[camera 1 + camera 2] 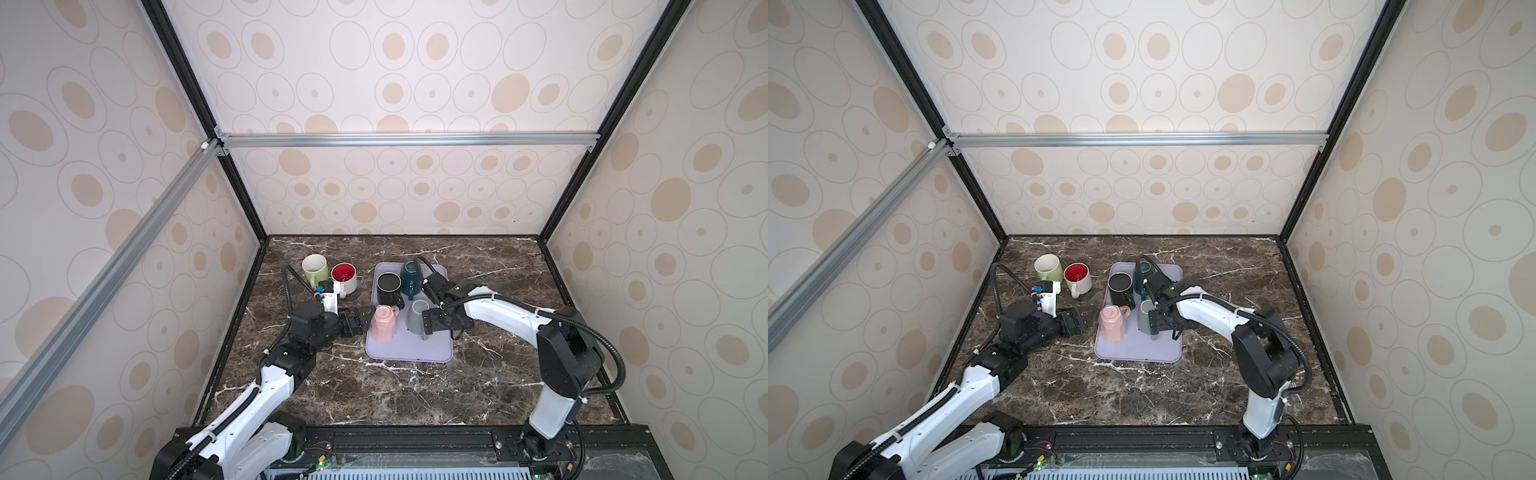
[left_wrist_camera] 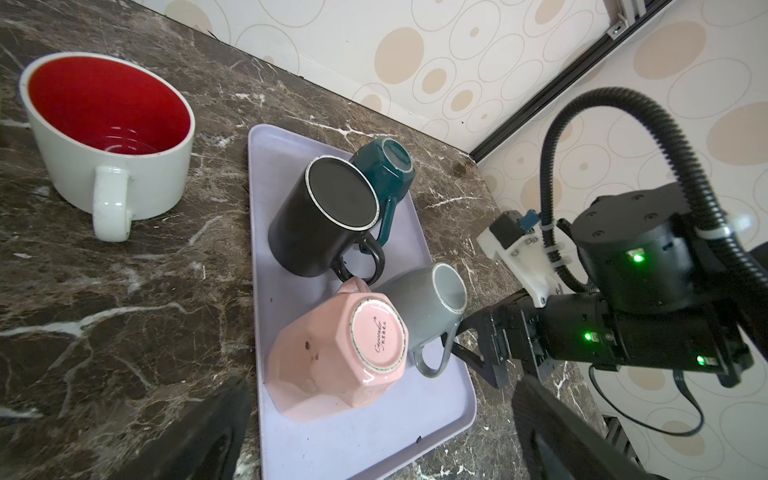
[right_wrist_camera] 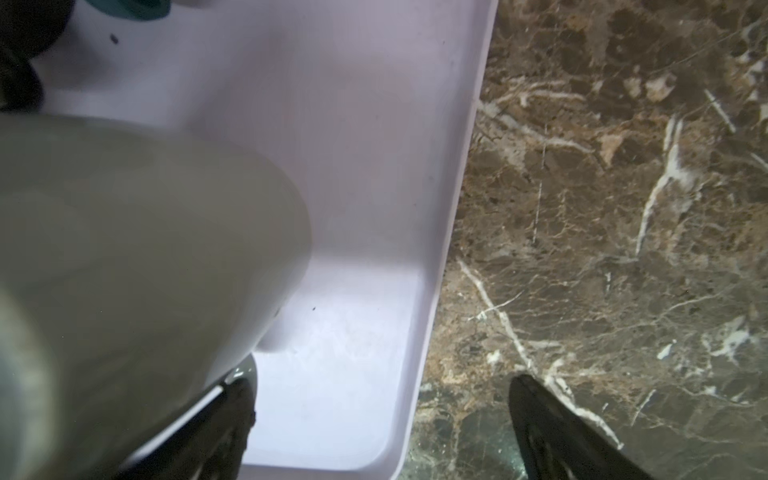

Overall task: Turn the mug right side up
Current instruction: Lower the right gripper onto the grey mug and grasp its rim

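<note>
The upside-down grey mug (image 1: 415, 316) stands just left of the wide-open right gripper (image 1: 425, 326); the left wrist view shows its handle (image 2: 430, 373) clearly.

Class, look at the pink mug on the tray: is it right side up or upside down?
Upside down. The pink mug shows its stamped base facing up, its mouth down on the tray.

Cream walls (image 1: 415, 187) printed with beige ovals rise on three sides of a dark marble table (image 1: 415, 395); black posts (image 1: 243, 187) stand at its far corners, a silver bar (image 1: 407, 139) above.
</note>
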### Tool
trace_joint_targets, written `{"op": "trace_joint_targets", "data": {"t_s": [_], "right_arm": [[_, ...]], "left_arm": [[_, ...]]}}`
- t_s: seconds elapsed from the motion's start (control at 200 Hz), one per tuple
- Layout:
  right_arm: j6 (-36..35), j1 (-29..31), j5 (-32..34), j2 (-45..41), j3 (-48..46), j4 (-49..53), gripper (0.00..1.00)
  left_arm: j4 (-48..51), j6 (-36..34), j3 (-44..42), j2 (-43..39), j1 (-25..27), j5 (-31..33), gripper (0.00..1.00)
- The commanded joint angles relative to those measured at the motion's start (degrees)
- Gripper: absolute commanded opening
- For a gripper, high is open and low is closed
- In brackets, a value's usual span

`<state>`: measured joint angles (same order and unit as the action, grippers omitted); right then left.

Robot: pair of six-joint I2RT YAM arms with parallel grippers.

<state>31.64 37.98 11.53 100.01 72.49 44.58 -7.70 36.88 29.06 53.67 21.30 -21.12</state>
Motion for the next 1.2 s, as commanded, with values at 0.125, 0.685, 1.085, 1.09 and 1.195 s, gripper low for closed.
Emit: {"op": "trace_joint_targets", "data": {"t_s": [0.125, 0.685, 1.085, 1.09, 1.195], "right_arm": [[3.46, 1.58, -2.51, -6.8, -1.74, 2.09, 0.91], [2.74, 4.26, -9.28, 0.84, 3.24, -0.49, 0.58], [1.71, 4.27, -8.01, 5.06, 6.93, 0.09, 0.37], [1.79, 4.28, -7.97, 5.09, 6.93, 0.17, 0.37], [1.25, 4.24, -6.73, 6.14, 8.22, 1.79, 0.37]], "left_arm": [[-1.27, 0.73, -0.27, -1.41, 0.51, 0.7, 0.98], [-1.79, 1.08, -0.85, 0.2, 0.67, 1.27, 0.98], [-1.53, 1.3, -0.55, 1.18, 0.66, 1.89, 0.98], [-1.53, 1.32, -0.55, 1.22, 0.66, 1.88, 0.98], [-1.78, 1.44, -0.44, 1.51, 0.65, 1.9, 0.98]]}}
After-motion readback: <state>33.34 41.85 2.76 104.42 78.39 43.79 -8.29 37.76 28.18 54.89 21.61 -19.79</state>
